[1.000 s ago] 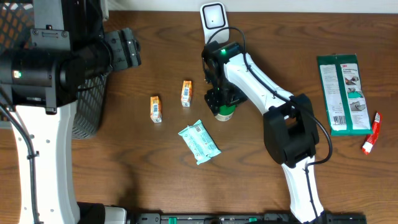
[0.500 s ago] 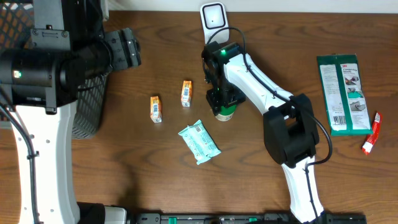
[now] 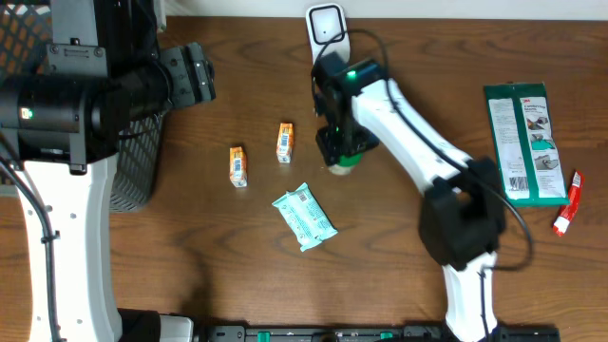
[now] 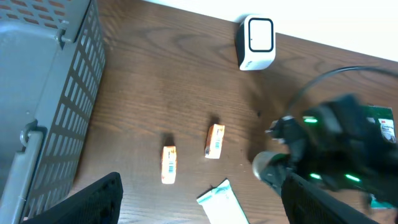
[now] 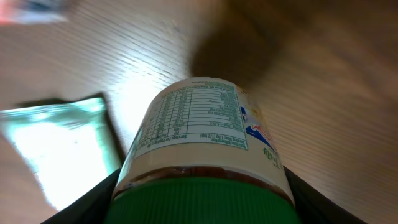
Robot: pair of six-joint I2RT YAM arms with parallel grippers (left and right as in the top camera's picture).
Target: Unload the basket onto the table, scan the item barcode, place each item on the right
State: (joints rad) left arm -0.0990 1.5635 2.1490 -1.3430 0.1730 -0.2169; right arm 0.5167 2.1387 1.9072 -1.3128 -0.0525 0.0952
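The right arm's fingers (image 5: 84,208) grip a cream-labelled jar with a green lid (image 5: 199,143) between them, one finger on each side, with the lid toward the wrist. The left arm's fingers (image 4: 93,199) stand wide apart and hold nothing, with only the dark wooden counter (image 4: 155,93) beneath them.

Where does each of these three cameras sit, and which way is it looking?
Overhead: fixed above, looking straight down at the table; the left arm and right arm show.
Left wrist: high on the left arm, facing down at basket and scanner; its dark fingers frame the bottom.
Right wrist: just behind the green-lidded jar, facing the table; its fingers flank the jar.
Shared: overhead and left wrist both show the scanner.
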